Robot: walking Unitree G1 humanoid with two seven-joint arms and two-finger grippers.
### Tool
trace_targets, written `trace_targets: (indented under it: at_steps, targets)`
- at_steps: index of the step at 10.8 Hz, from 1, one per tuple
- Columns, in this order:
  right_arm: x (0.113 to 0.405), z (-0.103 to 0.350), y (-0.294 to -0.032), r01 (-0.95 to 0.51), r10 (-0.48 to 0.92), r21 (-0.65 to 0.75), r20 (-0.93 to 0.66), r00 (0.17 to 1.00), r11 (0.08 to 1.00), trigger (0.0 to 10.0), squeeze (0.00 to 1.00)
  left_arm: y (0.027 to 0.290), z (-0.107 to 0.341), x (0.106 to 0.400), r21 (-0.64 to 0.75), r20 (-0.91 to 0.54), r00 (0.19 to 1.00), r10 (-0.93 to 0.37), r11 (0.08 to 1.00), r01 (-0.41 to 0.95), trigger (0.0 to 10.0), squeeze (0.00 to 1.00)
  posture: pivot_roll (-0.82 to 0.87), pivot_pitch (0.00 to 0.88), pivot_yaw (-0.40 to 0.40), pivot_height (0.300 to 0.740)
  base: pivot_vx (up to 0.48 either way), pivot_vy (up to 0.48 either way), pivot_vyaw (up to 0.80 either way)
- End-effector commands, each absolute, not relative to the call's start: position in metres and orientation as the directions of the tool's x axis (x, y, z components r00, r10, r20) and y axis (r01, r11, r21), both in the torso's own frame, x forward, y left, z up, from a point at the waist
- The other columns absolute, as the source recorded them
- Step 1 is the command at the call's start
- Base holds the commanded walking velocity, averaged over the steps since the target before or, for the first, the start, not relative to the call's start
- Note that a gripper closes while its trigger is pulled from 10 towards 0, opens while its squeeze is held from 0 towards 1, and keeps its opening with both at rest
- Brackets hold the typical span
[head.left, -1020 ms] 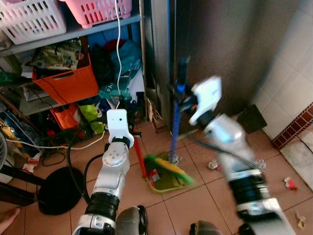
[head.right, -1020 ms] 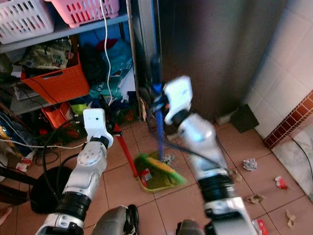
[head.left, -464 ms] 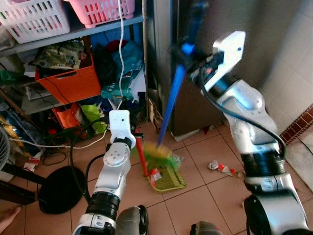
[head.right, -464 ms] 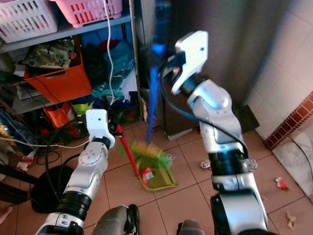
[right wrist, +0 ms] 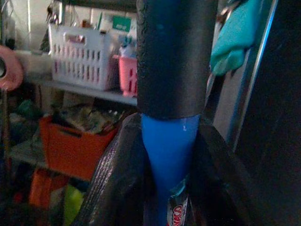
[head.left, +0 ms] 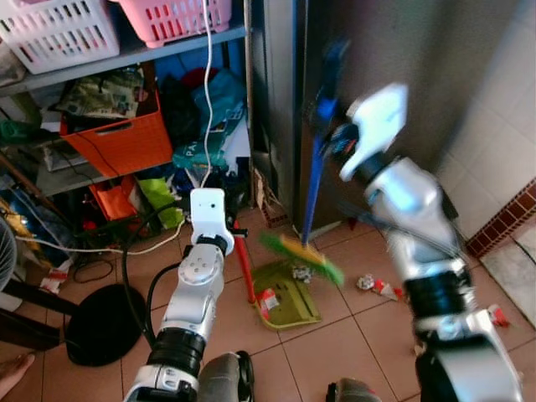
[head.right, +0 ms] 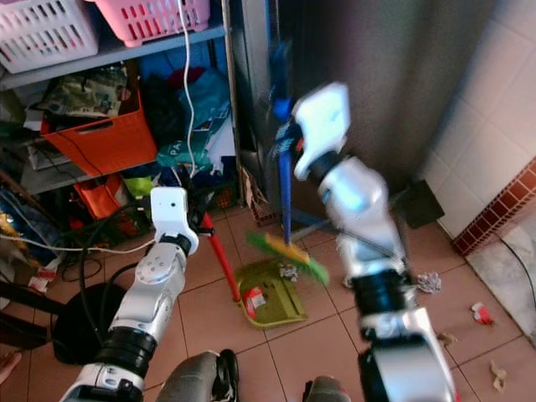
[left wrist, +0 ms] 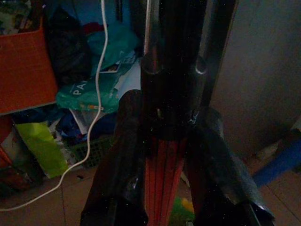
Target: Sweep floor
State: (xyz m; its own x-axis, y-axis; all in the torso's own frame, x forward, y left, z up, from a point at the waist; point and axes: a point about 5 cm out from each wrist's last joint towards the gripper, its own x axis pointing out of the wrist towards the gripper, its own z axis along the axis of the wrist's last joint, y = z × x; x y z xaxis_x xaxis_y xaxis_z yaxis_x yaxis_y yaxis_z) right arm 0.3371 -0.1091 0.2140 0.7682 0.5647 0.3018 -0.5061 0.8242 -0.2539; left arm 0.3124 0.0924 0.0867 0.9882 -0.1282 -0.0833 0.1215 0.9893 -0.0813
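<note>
Two claws clamped, right claw (right wrist: 162, 174) on broom (head.left: 311, 201), left claw (left wrist: 164, 165) on dustpan (head.left: 285, 297) handle

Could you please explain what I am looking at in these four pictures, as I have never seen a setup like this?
This is a humanoid robot sweeping a tiled floor. The two wide pictures come from a stereo camera on its head, looking down past its silver arms. The two dark pictures come from cameras on its wrists, looking along the black fingers.

The right gripper is shut on the blue broom handle; the green bristles hang blurred over a yellow-green dustpan. The left gripper is shut on the dustpan's red handle.

Scraps of litter lie on the tiles. A cluttered shelf with an orange bin stands on the robot's left.
</note>
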Motion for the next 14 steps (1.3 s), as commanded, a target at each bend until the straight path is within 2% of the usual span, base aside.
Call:
trace_targets:
  at_steps: [1,3,4,6,7,8,9,10,11,13,14]
  targets:
    - [0.333,0.224,-0.103,-0.504,0.581,-0.29,0.358,0.731,0.813,10.0,0.0,0.094,0.095,0.315,-0.076,-0.051,0.99,-0.133,0.989,0.129,10.0,0.0,-0.05,0.083,0.087,0.74,0.0,0.0,0.0]
    - [0.319,0.184,-0.093,-0.577,0.593,-0.144,0.264,0.76,0.804,10.0,0.0,0.093,0.096,0.315,-0.08,-0.052,0.989,-0.141,0.987,0.137,10.0,0.0,-0.05,0.084,0.088,0.74,0.0,0.0,0.0]
    - [0.315,0.186,-0.086,-0.613,0.616,-0.106,0.266,0.741,0.783,10.0,0.0,0.093,0.096,0.315,-0.081,-0.053,0.988,-0.142,0.987,0.138,10.0,0.0,-0.05,0.085,0.09,0.74,0.0,0.0,0.0]
    - [0.312,0.202,-0.073,-0.721,0.712,-0.073,0.253,0.655,0.689,10.0,0.0,0.093,0.095,0.315,-0.082,-0.057,0.988,-0.146,0.987,0.141,10.0,0.0,-0.06,0.084,0.092,0.74,0.0,0.0,0.0]
    - [0.308,0.221,-0.07,-0.789,0.759,-0.035,0.302,0.576,0.613,10.0,0.0,0.092,0.096,0.315,-0.083,-0.056,0.987,-0.151,0.986,0.146,10.0,0.0,-0.06,0.084,0.092,0.74,0.0,0.0,0.0]
    - [0.315,0.243,-0.076,-0.78,0.718,0.019,0.377,0.585,0.626,10.0,0.0,0.091,0.096,0.315,-0.083,-0.056,0.987,-0.153,0.985,0.148,10.0,0.0,-0.06,0.082,0.088,0.74,0.0,0.0,0.0]
    - [0.323,0.254,-0.083,-0.737,0.662,0.022,0.421,0.62,0.676,10.0,0.0,0.091,0.096,0.315,-0.085,-0.057,0.987,-0.153,0.985,0.148,10.0,0.0,-0.06,0.083,0.088,0.74,0.0,0.0,0.0]
    - [0.334,0.271,-0.096,-0.62,0.558,-0.041,0.487,0.672,0.783,10.0,0.0,0.09,0.096,0.314,-0.086,-0.058,0.987,-0.153,0.985,0.148,10.0,0.0,-0.05,0.084,0.087,0.74,0.0,0.0,0.0]
    - [0.336,0.276,-0.102,-0.545,0.52,-0.109,0.5,0.693,0.831,10.0,0.0,0.09,0.096,0.314,-0.087,-0.059,0.986,-0.154,0.985,0.148,10.0,0.0,-0.05,0.085,0.086,0.74,0.0,0.0,0.0]
    - [0.341,0.27,-0.109,-0.407,0.45,-0.199,0.497,0.742,0.892,10.0,0.0,0.089,0.095,0.313,-0.087,-0.062,0.985,-0.158,0.984,0.152,10.0,0.0,-0.05,0.086,0.083,0.74,0.0,0.0,0.0]
    - [0.341,0.259,-0.106,-0.371,0.455,-0.264,0.486,0.746,0.89,10.0,0.0,0.09,0.095,0.313,-0.088,-0.065,0.985,-0.158,0.984,0.152,10.0,0.0,-0.05,0.09,0.084,0.74,0.0,0.0,0.0]
